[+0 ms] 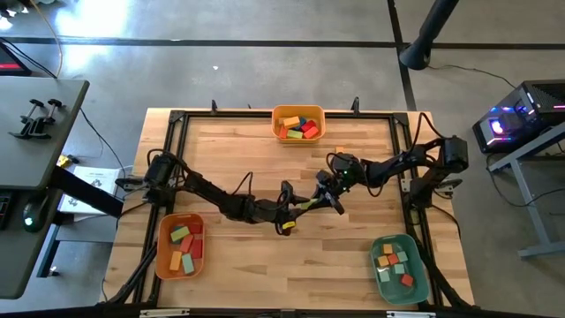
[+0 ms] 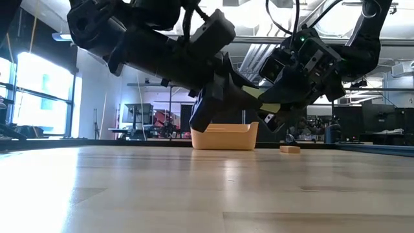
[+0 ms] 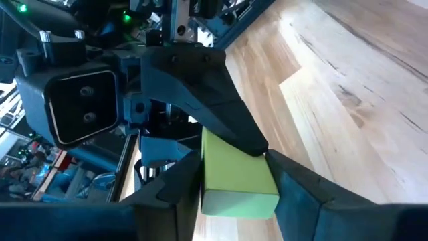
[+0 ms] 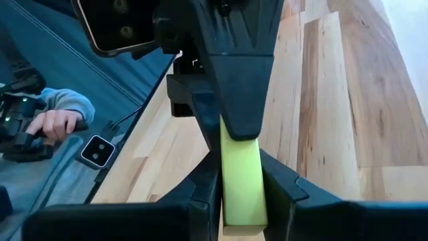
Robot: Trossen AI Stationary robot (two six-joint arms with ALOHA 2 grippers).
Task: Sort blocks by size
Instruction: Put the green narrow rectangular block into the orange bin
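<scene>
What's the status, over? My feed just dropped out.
Left gripper and right gripper both shut on one yellow-green block, mid-table, above the wood. Handover underway. One stray block beside the far orange bin. Nothing in the way.

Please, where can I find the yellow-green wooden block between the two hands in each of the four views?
High view: the yellow-green wooden block is near table centre, between both hands.
Low view: upper middle, a pale strip between the dark hands, above the table.
Left wrist view: lower centre, clamped.
Right wrist view: lower centre, seen edge-on.
Shared landmark: the dark finger of the opposite hand meeting the block.
</scene>
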